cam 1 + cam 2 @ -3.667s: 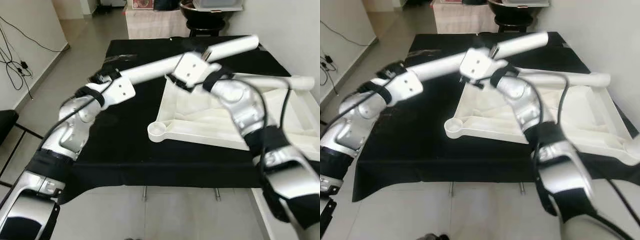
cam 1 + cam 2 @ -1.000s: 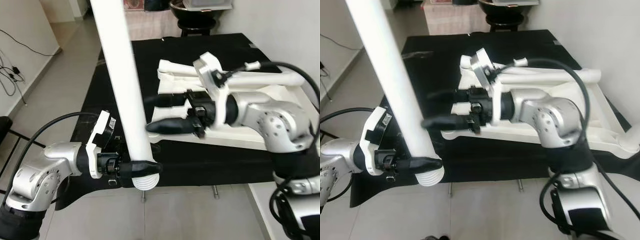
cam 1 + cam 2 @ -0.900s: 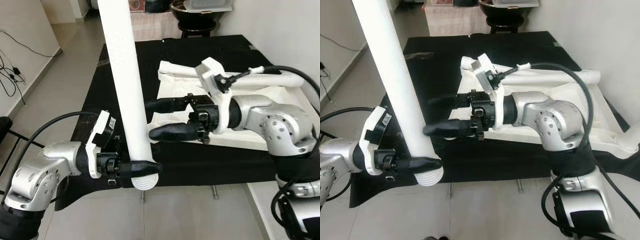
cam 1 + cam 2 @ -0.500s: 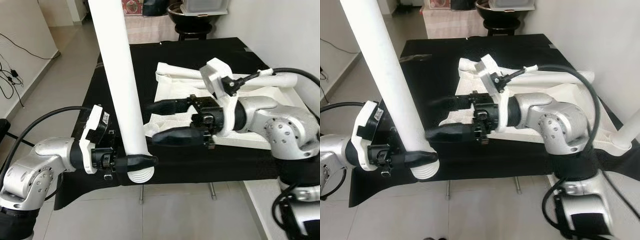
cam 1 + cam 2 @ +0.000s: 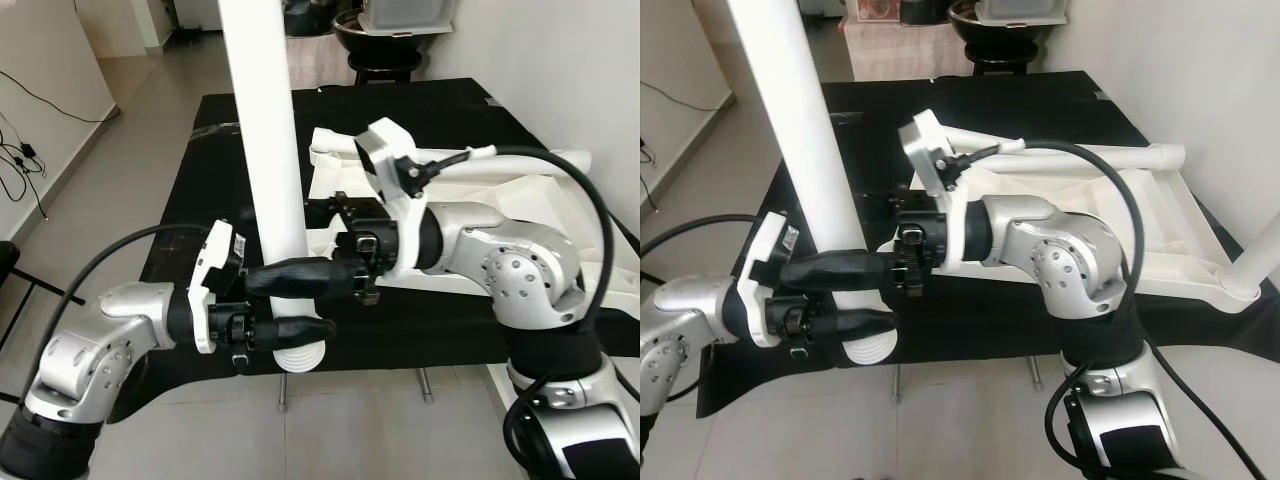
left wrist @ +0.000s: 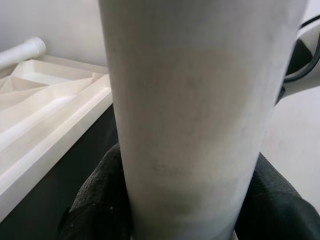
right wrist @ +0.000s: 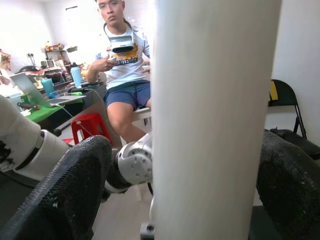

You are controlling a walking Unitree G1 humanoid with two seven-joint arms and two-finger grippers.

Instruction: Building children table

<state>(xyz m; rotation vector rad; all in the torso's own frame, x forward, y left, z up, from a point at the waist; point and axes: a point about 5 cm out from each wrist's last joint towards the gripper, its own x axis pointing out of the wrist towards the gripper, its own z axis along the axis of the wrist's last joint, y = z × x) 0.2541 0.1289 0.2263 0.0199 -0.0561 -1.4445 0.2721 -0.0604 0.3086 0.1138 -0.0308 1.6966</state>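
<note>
A long white table leg [image 5: 268, 170] stands nearly upright in front of me, off the table's near edge. My left gripper [image 5: 293, 338] is shut on its ribbed lower end, and the black pads [image 6: 95, 200] press both sides of the tube. My right gripper [image 5: 257, 248] is open, with one finger in front of the leg and one behind it, just above the left gripper. A gap shows between one of its fingers [image 7: 65, 190] and the leg [image 7: 215, 120]. The white tabletop [image 5: 520, 185] lies upside down on the table, and loose legs lie along its far side.
The table carries a black cloth [image 5: 200, 220]. A black stand [image 5: 385, 35] holding a bin is behind it, and cables [image 5: 20, 150] trail on the floor at the left. In the right wrist view a person [image 7: 125, 75] sits beside a red stool [image 7: 92, 131] and a black chair [image 7: 287, 102].
My right gripper has swung left, and its fingers now sit on either side of the leg. The leg has tipped closer to upright. My left gripper keeps its hold.
</note>
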